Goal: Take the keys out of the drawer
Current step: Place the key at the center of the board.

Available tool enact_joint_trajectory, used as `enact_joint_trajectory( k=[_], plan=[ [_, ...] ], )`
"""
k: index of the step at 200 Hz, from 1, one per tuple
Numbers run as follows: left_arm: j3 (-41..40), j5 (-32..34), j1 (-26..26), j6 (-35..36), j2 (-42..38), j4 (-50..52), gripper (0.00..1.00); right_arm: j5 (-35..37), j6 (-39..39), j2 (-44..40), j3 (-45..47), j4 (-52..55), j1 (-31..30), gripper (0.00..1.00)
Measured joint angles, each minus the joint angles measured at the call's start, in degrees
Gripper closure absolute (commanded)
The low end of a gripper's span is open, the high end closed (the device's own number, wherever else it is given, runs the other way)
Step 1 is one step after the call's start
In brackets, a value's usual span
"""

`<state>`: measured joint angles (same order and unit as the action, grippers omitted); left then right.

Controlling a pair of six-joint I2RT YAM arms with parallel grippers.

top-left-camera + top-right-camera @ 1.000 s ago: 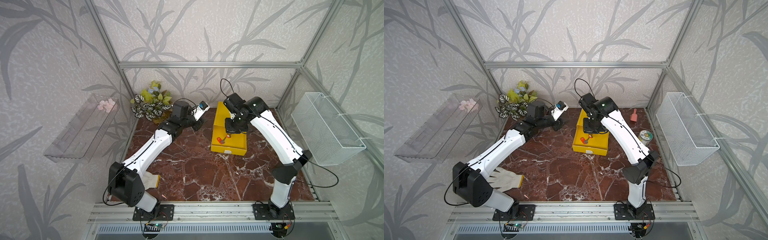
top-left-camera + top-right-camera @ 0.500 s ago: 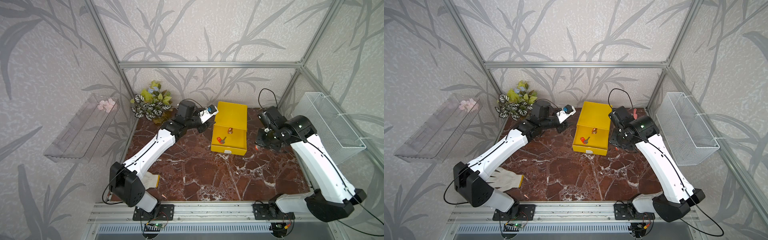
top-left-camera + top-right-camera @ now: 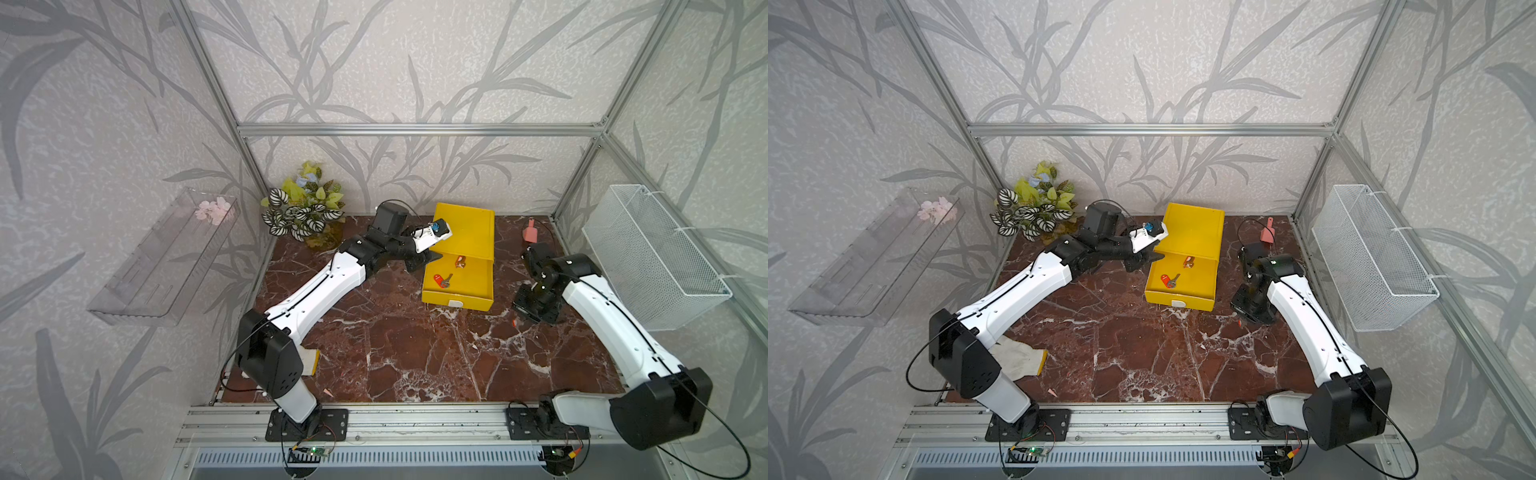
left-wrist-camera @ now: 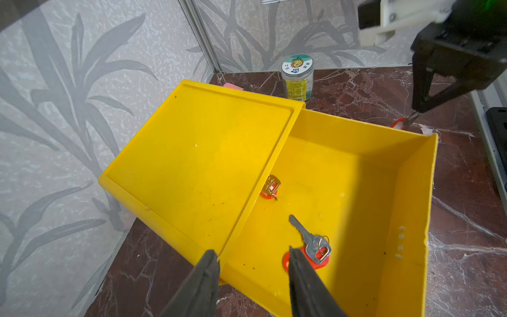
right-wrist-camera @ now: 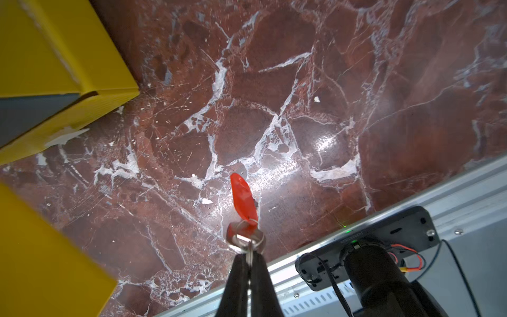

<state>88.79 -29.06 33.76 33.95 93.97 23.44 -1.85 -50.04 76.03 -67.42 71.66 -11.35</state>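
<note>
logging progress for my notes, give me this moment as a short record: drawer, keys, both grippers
drawer: yellow drawer, pulled open
keys inside: red-tagged key; gold key with an orange tag, further back
left gripper: open, empty, at the drawer's edge by the red-tagged key
right gripper: shut on the held key, red tag hanging
held key position: outside the drawer, low over the marble table; contact unclear
task: not done, two keys to go

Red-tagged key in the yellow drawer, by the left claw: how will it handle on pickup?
Likely floppy: the key and its tag join only through a thin ring, and the similar bunch in the right claw dangles. Probably light: thin metal. Lying flat on the smooth drawer floor, it may slide before lifting.
</note>
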Motion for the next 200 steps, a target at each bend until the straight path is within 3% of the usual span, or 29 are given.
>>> enact_joint_trajectory(
  k=[43, 110, 135, 157, 200],
  plan=[
    [1.0, 0.8, 0.1, 0.9, 0.1, 1.3, 0.55, -4.7, 0.2, 6.0, 6.4, -9.0, 3.4, 1.00],
    [2.2, 1.2, 0.4, 1.2, 1.1, 2.6, 0.55, -7.9, 1.7, 13.9, 7.1, -13.6, 5.2, 1.00],
    [2.4, 2.0, 0.6, 1.2, 1.2, 3.0, 0.55, -7.8, 2.4, 15.8, 6.0, -13.2, 5.6, 0.81],
    [2.9, 2.3, 0.7, 0.9, 1.2, 3.1, 0.55, -7.6, 3.7, 16.4, 2.5, -12.4, 5.7, 0.57],
    [3.0, 3.8, 0.7, -0.6, 1.2, 3.3, 0.55, -7.6, 5.2, 16.4, -4.9, -9.5, 5.8, 0.57]
  ],
)
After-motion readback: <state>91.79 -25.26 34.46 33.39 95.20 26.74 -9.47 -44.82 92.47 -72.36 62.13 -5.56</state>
